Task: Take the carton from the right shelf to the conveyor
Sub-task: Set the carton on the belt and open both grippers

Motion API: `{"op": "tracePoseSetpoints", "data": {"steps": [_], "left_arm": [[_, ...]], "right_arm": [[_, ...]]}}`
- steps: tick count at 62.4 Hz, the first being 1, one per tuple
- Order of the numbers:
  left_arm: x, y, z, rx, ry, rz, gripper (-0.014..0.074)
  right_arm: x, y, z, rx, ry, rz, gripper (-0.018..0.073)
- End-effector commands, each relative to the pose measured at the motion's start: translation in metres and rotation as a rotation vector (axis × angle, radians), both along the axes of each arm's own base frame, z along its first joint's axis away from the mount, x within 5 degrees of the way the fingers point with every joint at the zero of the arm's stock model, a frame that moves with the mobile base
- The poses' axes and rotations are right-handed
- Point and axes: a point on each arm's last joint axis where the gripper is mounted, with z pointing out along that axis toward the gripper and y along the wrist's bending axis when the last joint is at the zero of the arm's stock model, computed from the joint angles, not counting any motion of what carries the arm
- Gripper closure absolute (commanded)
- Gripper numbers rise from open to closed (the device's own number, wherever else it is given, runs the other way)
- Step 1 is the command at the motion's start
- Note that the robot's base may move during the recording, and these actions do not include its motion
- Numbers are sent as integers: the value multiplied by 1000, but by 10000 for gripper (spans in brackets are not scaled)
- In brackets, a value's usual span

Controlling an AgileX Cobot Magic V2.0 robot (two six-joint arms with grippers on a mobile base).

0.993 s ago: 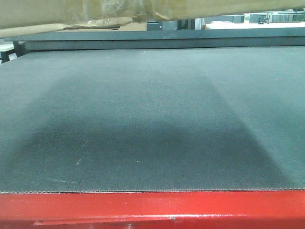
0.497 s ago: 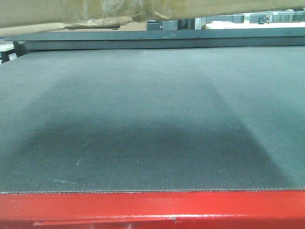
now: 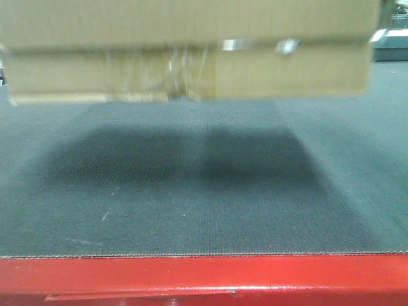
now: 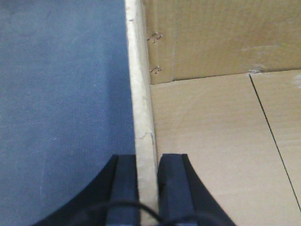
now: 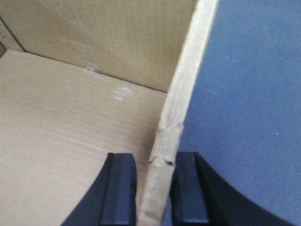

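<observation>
The brown carton [image 3: 191, 57] fills most of the top of the front view, blurred, hanging low over the dark grey conveyor belt [image 3: 204, 191], with its wrinkled tape patch [image 3: 159, 73] on the lower front strip. In the left wrist view my left gripper [image 4: 148, 188] is shut on the carton's left wall [image 4: 141, 94]. In the right wrist view my right gripper [image 5: 154, 193] grips the carton's right wall [image 5: 183, 94], which leans against the outer finger. Both views look down into the carton, with belt outside the wall. The right shelf shows in the top right corner of the front view.
The conveyor's red metal front edge [image 3: 204, 277] runs along the bottom of the front view. The carton casts a broad shadow on the belt beneath it. The belt shows beside the carton in the left wrist view [image 4: 61, 94] and the right wrist view [image 5: 254, 94].
The carton has come down fast: before only its bottom edge showed at the top of the front view, now its front face covers most of the far belt and background.
</observation>
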Motion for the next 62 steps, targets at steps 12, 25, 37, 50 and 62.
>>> {"op": "tracePoseSetpoints", "data": {"steps": [12,25,37,50,62], "left_arm": [[42,-11,-38,42,8,-26,615],[53,-14,-57,85,49,-24,507],[55,-13,-60,97,56,-21,111],[47,-9,-51,103,61,-6,7],[24,1,-22,110,26,-1,9]], "right_arm": [[48,13,-49,-66,29,-2,625],[62,16,-70,-89,56,-4,606],[63,17,-69,-87,47,-4,190],[59,15,-64,-90,45,-5,-10],[44,5,-39,-74,3,-16,-8]]}}
